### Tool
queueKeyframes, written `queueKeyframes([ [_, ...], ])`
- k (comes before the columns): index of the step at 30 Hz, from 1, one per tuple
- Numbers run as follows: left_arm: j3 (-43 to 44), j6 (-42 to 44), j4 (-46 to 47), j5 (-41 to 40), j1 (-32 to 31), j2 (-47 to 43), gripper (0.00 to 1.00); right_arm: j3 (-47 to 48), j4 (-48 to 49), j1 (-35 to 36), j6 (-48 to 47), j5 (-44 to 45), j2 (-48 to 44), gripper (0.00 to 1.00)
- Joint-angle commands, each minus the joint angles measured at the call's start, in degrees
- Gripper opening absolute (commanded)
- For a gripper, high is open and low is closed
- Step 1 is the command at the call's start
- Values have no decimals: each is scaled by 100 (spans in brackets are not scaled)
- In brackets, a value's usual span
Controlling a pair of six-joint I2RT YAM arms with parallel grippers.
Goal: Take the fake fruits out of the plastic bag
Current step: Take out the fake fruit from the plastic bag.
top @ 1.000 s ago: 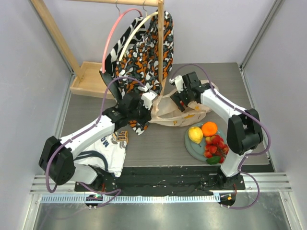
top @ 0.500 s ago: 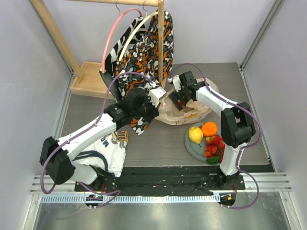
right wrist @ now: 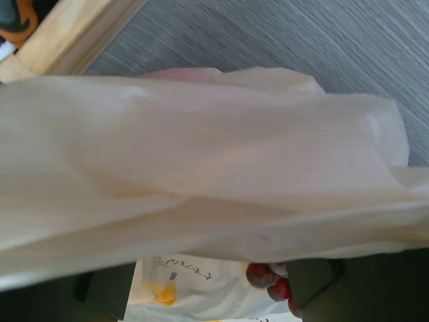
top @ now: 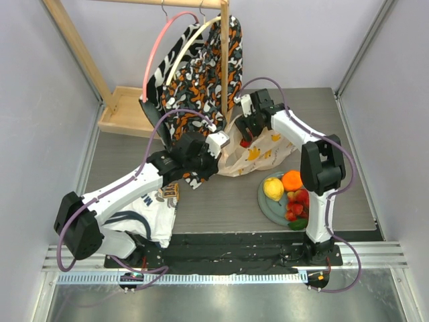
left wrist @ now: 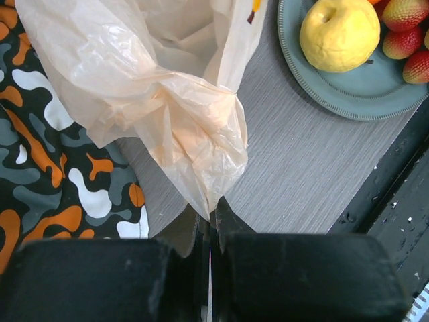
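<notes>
The plastic bag [top: 261,153] lies mid-table, its mouth lifted toward the back. My left gripper [top: 218,143] is shut on a bunched corner of the plastic bag [left wrist: 167,100], pinched flat between the jaws of the left gripper [left wrist: 213,213]. My right gripper [top: 247,132] reaches into the bag mouth, and a red fruit [top: 246,142] shows beside it. In the right wrist view bag film [right wrist: 201,154] covers most of the picture. Below it the right gripper [right wrist: 211,290] stands open, with dark red grapes [right wrist: 267,278] by its right finger [right wrist: 318,282]. A yellow apple [top: 273,188], an orange [top: 292,180] and red berries [top: 299,204] sit on the plate [top: 266,204].
The orange-black-white patterned cloth [top: 201,74] hangs on a wooden rack [top: 124,111] at the back and drapes under my left arm. A white printed shirt [top: 151,211] lies at the front left. The plate [left wrist: 362,100] sits close to the bag's right side.
My right gripper has moved back and left into the bag mouth. My left gripper has shifted only slightly with the bag corner.
</notes>
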Motion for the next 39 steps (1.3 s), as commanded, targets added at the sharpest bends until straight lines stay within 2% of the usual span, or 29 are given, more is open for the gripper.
queueKeyframes([
  [1, 173, -10, -92, -84, -29, -133, 0, 567, -214, -50, 58, -419, 288, 80],
  [5, 322, 26, 13, 12, -29, 42, 0, 866, -566, -41, 49, -884, 579, 81],
  [10, 436, 34, 75, 110, -29, 140, 0, 919, -592, -58, 93, -2008, 570, 84],
  [18, 603, 35, 136, 162, -29, 298, 0, 1279, -408, -41, 303, -1843, 1018, 83],
  [21, 603, 35, 101, 128, -29, 342, 0, 1472, -373, -32, 286, -1993, 1185, 71],
  [22, 612, 35, 84, 110, -29, 359, 0, 1490, -373, -49, 260, -2002, 1246, 65],
  [23, 621, 52, 58, 101, -20, 377, 0, 1525, -373, -50, 260, -1958, 1264, 51],
  [26, 691, 52, 66, 109, -29, 447, 0, 1561, -443, -50, 128, -1879, 1160, 34],
  [27, 709, 43, 75, 92, -29, 465, 0, 1543, -513, -93, 67, -1861, 1098, 31],
  [32, 840, 43, 312, -75, -20, 570, 0, 1464, -855, -374, 5, -2045, 204, 27],
  [35, 972, 35, 426, -145, -20, 684, 0, 1569, -1426, -541, -267, -2352, -289, 27],
  [39, 1227, -53, 663, -154, -12, 930, 0, 1543, -2321, -630, -960, -3238, -914, 27],
])
